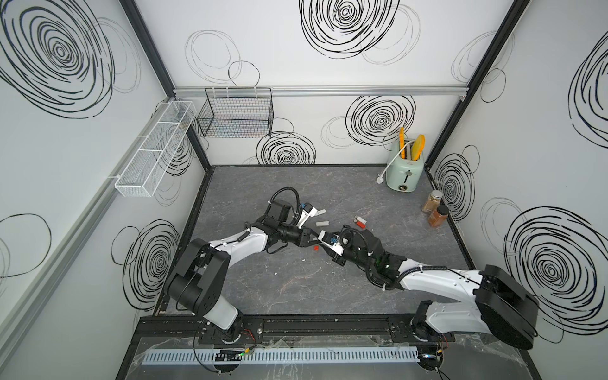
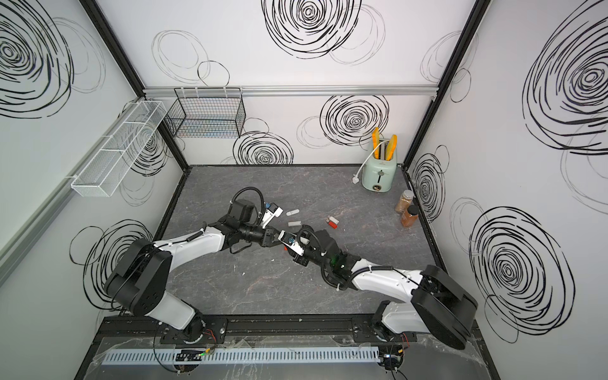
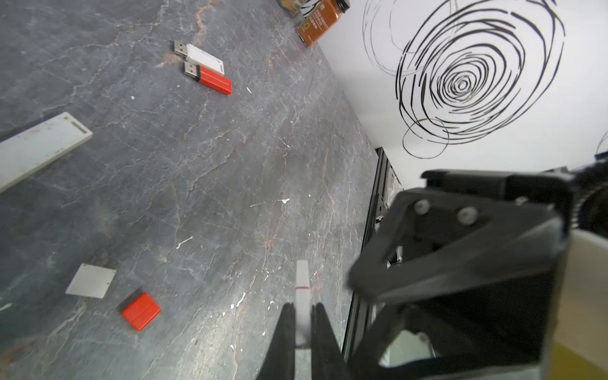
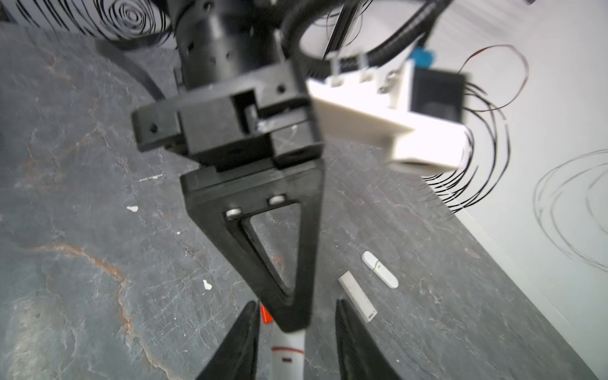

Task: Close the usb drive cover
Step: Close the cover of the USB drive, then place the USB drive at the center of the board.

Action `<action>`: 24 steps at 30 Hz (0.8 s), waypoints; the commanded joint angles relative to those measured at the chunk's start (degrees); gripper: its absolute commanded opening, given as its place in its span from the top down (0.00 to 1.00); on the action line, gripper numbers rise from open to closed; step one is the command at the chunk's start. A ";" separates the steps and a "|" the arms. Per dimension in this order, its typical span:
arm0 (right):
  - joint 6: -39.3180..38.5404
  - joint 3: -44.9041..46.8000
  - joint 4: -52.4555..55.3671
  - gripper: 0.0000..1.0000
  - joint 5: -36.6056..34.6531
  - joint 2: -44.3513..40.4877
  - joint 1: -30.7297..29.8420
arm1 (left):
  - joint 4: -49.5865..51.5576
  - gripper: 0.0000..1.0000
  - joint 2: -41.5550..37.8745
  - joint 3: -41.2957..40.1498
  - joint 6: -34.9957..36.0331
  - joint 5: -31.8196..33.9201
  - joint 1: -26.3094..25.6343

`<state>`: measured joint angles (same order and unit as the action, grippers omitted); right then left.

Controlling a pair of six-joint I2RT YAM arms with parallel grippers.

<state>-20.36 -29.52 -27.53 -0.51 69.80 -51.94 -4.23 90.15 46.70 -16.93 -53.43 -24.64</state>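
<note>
Top view: over the middle of the worktop [image 1: 296,289], the left gripper [image 1: 308,239] and right gripper [image 1: 325,242] meet tip to tip.

Left wrist view: the left fingers [image 3: 287,317] are clamped on a white usb drive [image 3: 302,284], held clear of the worktop.

Right wrist view: the right fingers [image 4: 246,332] stand apart on either side of the drive, not touching it. Cover seating: cannot tell.

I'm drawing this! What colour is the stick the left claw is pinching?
White with a thin red line; the stick shows best in the left wrist view.
</note>
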 commanded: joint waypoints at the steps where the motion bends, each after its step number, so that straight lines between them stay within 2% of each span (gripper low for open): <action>1: 3.14 3.63 -0.65 0.45 -0.89 -8.22 3.75 | -4.50 1.00 -2.25 -1.81 -4.30 4.18 0.59; 5: 6.73 6.98 2.88 0.32 -0.52 -18.94 10.00 | -6.68 1.00 -4.28 -3.04 -6.44 9.79 1.06; 8: 8.69 7.44 5.99 0.23 -1.73 -25.11 13.92 | -8.94 1.00 -4.18 -3.01 -9.70 11.52 2.22; 12: 11.55 4.50 14.10 0.08 -6.10 -28.33 18.80 | -8.64 1.00 -0.96 0.18 -13.00 11.11 3.02; 14: 12.72 2.32 18.83 0.06 -5.94 -28.64 21.30 | -8.42 1.00 0.64 1.82 -14.44 11.29 2.92; 15: 13.12 1.55 21.11 0.01 -5.50 -28.90 22.56 | -8.90 1.00 1.42 2.44 -15.03 11.64 2.93; 20: 13.57 1.82 28.85 0.01 -4.23 -31.19 26.76 | -15.67 1.00 3.52 2.84 -20.67 14.77 2.36; 24: 13.95 7.23 26.21 0.01 -4.58 -35.24 27.25 | -22.05 1.00 7.58 2.19 -29.42 15.15 1.81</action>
<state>-7.86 -25.08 -3.33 -4.99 36.99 -24.91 -17.93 95.37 48.45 -38.11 -39.55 -22.35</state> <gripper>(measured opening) 0.989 0.107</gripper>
